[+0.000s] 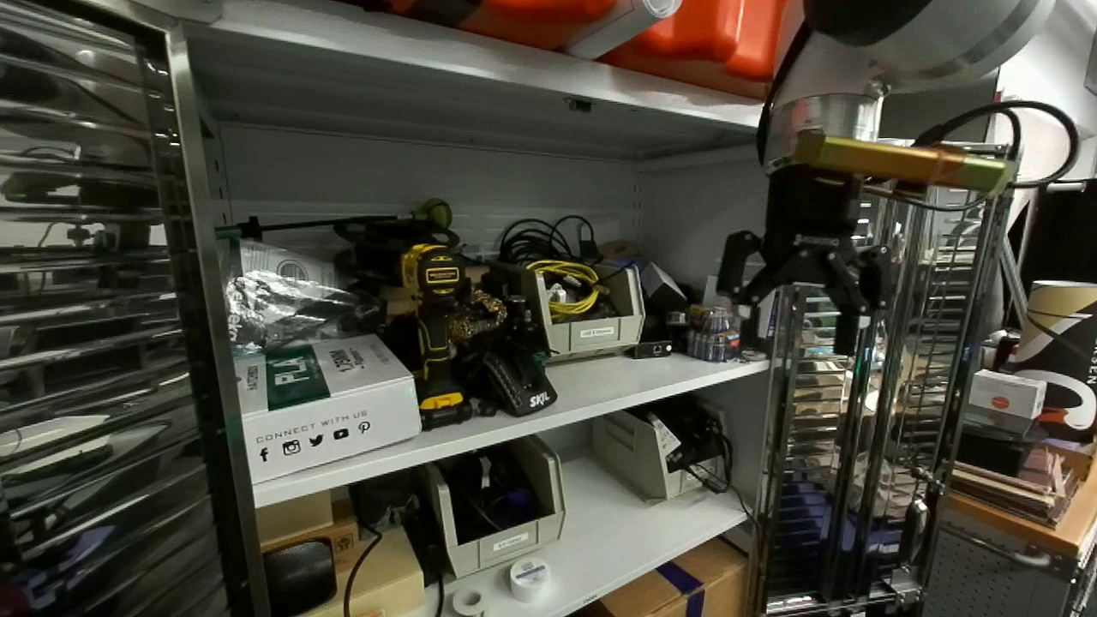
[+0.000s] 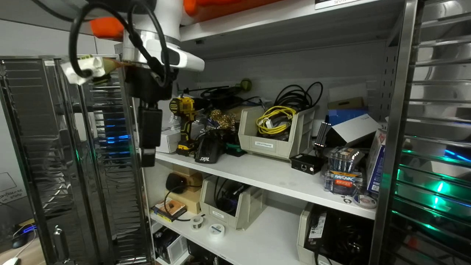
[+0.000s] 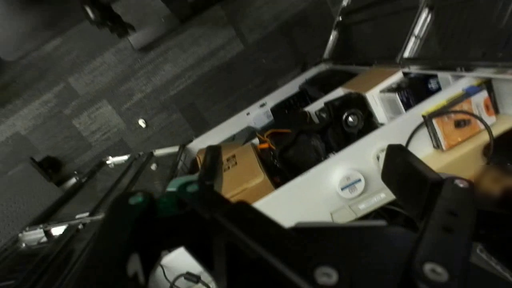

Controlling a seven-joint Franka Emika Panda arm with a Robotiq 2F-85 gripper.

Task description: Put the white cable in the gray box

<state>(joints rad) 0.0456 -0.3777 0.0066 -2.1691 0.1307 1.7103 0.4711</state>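
Jaws apart, labeled gray bin, RAYOVAC batteries

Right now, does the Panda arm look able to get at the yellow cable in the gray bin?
Probably yes: the gripper is open, and the yellow cable lies exposed in the gray bin, whose low front faces outward. The shelf overhead may force a reach from the front.
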